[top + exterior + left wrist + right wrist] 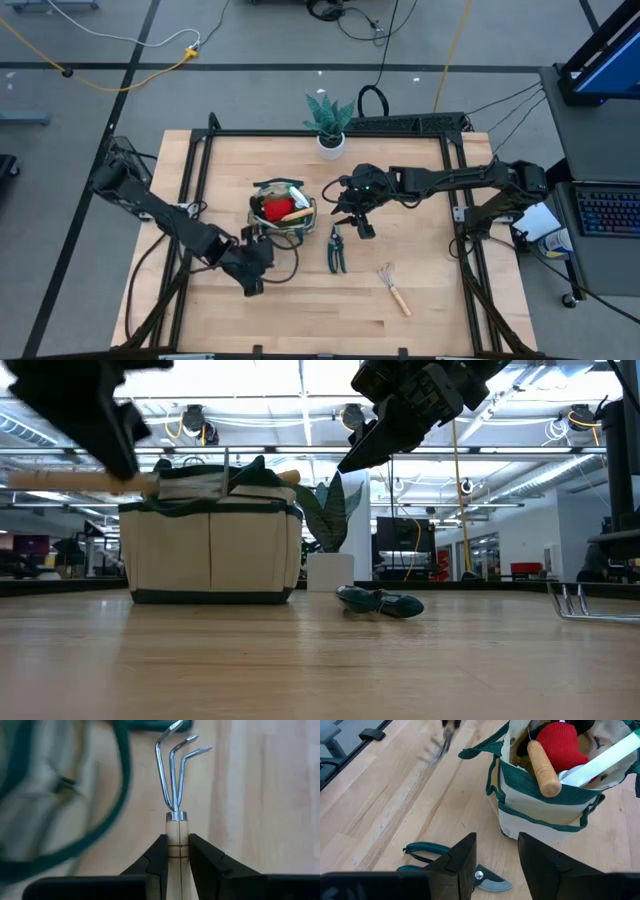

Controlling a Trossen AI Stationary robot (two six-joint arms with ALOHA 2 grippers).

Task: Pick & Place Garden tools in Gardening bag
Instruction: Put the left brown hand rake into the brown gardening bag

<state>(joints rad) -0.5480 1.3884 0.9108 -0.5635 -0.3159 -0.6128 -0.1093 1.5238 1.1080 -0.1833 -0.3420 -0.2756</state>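
The beige gardening bag (283, 210) with green trim stands mid-table and holds a red glove (560, 745), a wooden-handled tool (542, 762) and other tools. My left gripper (258, 255) is at the bag's near side, shut on a wooden-handled rake (175, 775). My right gripper (355, 215) hovers open and empty to the right of the bag, above the dark pruning shears (337, 250), which lie flat on the table. A second rake (393, 288) lies on the table near the front right. My left gripper pinches the rake's wooden handle (177, 847) between its two fingers, just behind the metal collar at the head end. The tines (182, 755) stick out beyond the fingertips. The handle (70, 480) lies about level, lifted clear of the table at the height of the bag's rim.
A potted green plant (329, 125) in a white pot stands at the table's far edge behind the bag. The bag's looped green handle (100, 820) hangs close beside the held rake. Bare wood shows at the table's near side and far left.
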